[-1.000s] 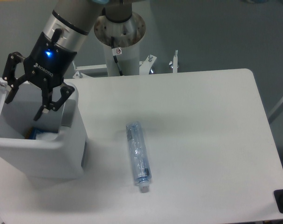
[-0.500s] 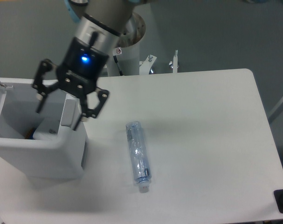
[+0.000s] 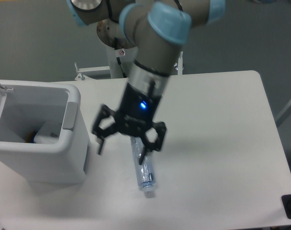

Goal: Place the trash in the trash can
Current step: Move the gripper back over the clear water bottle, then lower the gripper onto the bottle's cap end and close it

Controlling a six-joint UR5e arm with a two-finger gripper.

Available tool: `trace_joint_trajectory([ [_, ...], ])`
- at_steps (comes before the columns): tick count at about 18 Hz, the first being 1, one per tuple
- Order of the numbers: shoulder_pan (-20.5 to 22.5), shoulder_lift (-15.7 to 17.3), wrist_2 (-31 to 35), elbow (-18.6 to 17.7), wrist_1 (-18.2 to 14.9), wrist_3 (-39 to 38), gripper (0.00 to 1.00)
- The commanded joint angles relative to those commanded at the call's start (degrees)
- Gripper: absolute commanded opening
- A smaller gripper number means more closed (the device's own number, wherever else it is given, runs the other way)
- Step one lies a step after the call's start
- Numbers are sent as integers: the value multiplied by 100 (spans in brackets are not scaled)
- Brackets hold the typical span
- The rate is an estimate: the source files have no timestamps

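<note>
On the white counter, near its front edge, lies the clear plastic bottle on its side, white cap toward the camera and its blue-labelled body running back under the gripper. Lying flat and lengthwise like this, it offers its narrow width to a grasp from above, which seems to be why the arm hangs over it. The gripper is above the bottle's rear half, the jaws spread wide and holding nothing; one finger crosses in front of the bottle and the other stands off to its left, so the spread looks a little off-centre and probably needs shifting before it can close across the body. How high it sits above the bottle cannot be told from this view.

To the left, just beside the gripper, stands the trash can, a boxy white bin with its lid swung up and the grey inside open. A pale crumpled wrapper shows at the bottom, so one piece of trash appears to be in already and the bottle is what remains.
</note>
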Motion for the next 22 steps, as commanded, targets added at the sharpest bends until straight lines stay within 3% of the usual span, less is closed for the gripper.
trace_joint_trajectory([
  [4, -17, -404, 527, 289, -683, 132, 99],
  [7, -35, -694, 572, 641, -1290, 167, 99],
  [9, -52, -862, 694, 790, -1528, 167, 99],
  [16, -316, -1354, 1362, 975, -1960, 158, 99],
  [22, -483, -1706, 2013, 1134, -1969, 53, 100],
])
